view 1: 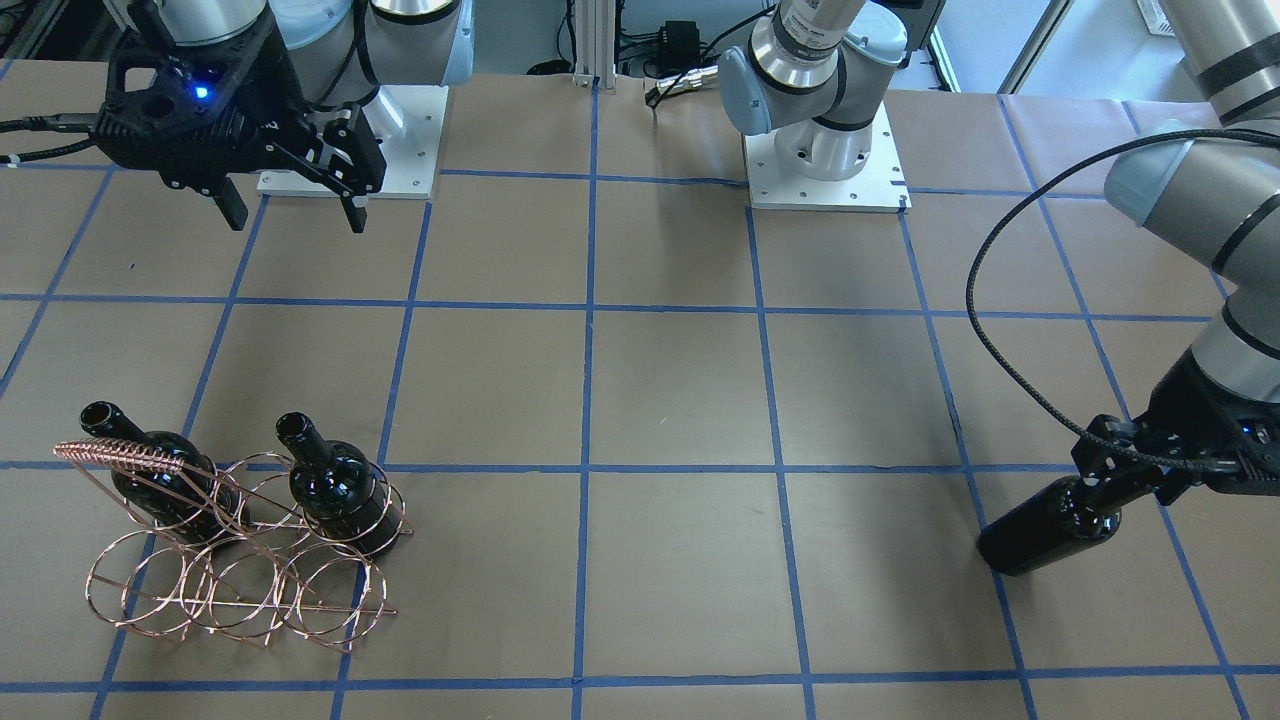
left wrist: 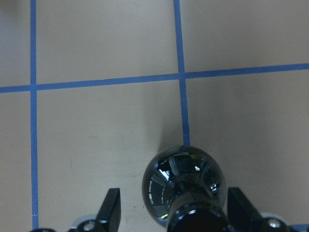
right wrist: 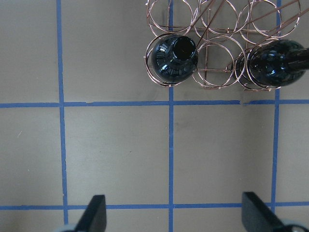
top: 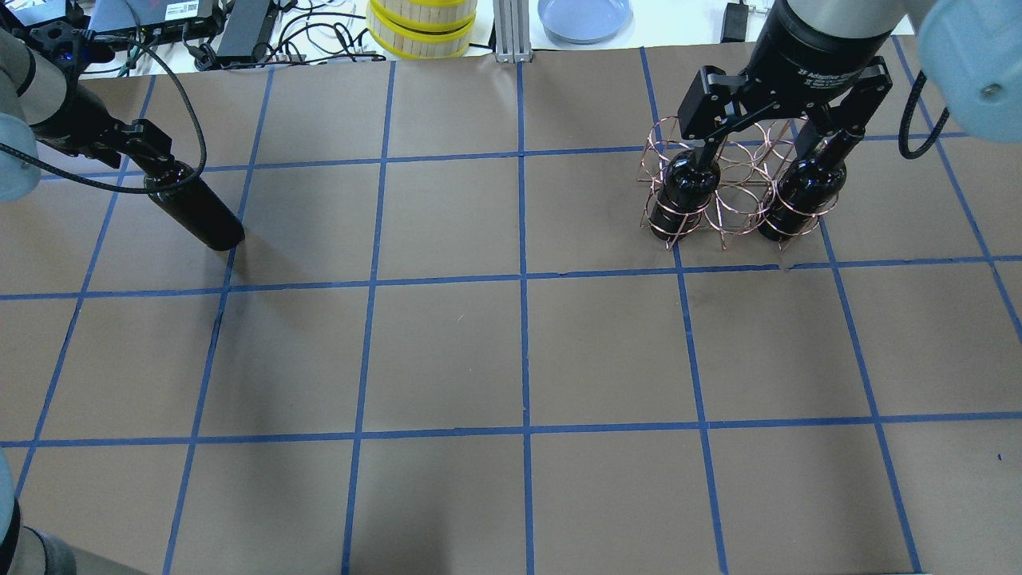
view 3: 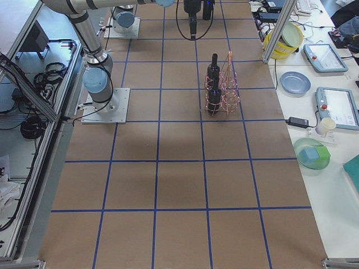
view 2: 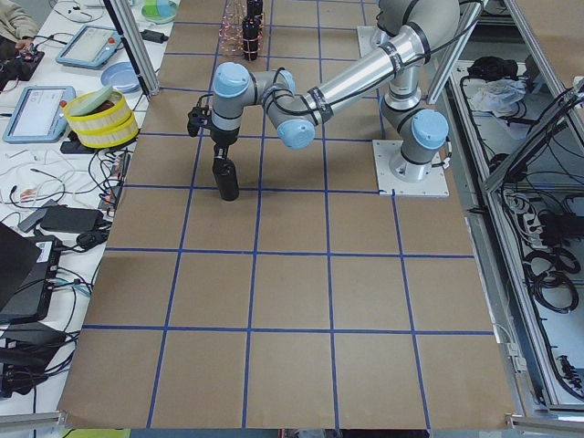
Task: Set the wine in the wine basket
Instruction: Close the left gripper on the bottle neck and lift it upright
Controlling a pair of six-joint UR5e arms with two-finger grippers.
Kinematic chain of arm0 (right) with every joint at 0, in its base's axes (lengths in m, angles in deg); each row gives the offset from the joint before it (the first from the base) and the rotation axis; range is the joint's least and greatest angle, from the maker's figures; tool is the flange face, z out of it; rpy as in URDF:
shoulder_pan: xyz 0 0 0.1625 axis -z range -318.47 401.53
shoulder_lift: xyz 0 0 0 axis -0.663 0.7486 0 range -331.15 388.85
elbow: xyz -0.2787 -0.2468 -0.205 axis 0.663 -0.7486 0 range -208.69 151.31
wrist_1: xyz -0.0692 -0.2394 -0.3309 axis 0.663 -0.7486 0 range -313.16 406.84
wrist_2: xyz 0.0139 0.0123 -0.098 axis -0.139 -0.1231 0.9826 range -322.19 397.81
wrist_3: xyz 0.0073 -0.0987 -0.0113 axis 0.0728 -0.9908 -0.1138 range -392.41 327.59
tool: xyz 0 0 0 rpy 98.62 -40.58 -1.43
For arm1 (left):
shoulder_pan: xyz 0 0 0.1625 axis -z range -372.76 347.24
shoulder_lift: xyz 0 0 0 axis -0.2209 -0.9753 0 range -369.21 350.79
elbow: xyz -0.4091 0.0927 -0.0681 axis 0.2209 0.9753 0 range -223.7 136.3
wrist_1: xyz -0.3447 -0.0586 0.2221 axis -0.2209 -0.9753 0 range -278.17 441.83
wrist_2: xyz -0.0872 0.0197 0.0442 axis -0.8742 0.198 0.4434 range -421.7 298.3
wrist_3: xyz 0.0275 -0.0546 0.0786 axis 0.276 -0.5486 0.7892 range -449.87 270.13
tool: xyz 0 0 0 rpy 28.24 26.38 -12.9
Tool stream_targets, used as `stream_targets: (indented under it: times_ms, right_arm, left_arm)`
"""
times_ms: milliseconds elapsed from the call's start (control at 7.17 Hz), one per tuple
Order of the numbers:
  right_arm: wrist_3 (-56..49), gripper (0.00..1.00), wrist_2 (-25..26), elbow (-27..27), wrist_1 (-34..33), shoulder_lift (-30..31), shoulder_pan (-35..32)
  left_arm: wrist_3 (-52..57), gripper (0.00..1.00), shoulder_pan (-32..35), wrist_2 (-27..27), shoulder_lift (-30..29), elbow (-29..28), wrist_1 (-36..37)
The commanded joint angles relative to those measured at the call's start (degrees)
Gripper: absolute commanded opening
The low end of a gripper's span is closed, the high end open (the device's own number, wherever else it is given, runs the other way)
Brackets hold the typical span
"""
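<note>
A near-black wine bottle (view 1: 1040,530) stands upright on the table, far from the basket. It also shows in the overhead view (top: 200,212) and the left wrist view (left wrist: 183,179). My left gripper (view 1: 1105,480) straddles its neck. In the left wrist view (left wrist: 174,212) the jaws stand either side of the neck, with a gap on one side. The copper wire wine basket (view 1: 240,560) holds two look-alike bottles (view 1: 150,470) (view 1: 335,490). My right gripper (view 1: 290,215) is open and empty, raised high on the robot's side of the basket (right wrist: 217,48).
The two arm bases (view 1: 350,140) (view 1: 825,150) are bolted at the robot's edge. Beyond the far edge stand a yellow-rimmed stack (top: 421,28) and a blue plate (top: 584,16). Blue tape lines grid the brown table cover.
</note>
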Motion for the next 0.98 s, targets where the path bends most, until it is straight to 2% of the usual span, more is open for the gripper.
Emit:
stream_targets:
  times_ms: [0,419,558,837]
  right_arm:
    - [0.0,1.0,0.0,0.0,-0.1,0.0,0.0]
    - [0.0,1.0,0.0,0.0,-0.1,-0.1,0.0]
    - [0.0,1.0,0.0,0.0,-0.1,-0.1,0.0]
    - [0.0,1.0,0.0,0.0,-0.1,-0.1,0.0]
  left_arm:
    - [0.0,0.76,0.8,-0.1,0.6,-0.1,0.0]
    - [0.9,0.71,0.6,-0.1,0.8,-0.2,0.1]
    - [0.8,0.66,0.6,-0.1,0.8,-0.2,0.1]
    - [0.5,0.49,0.6,0.0,0.9,-0.1,0.0]
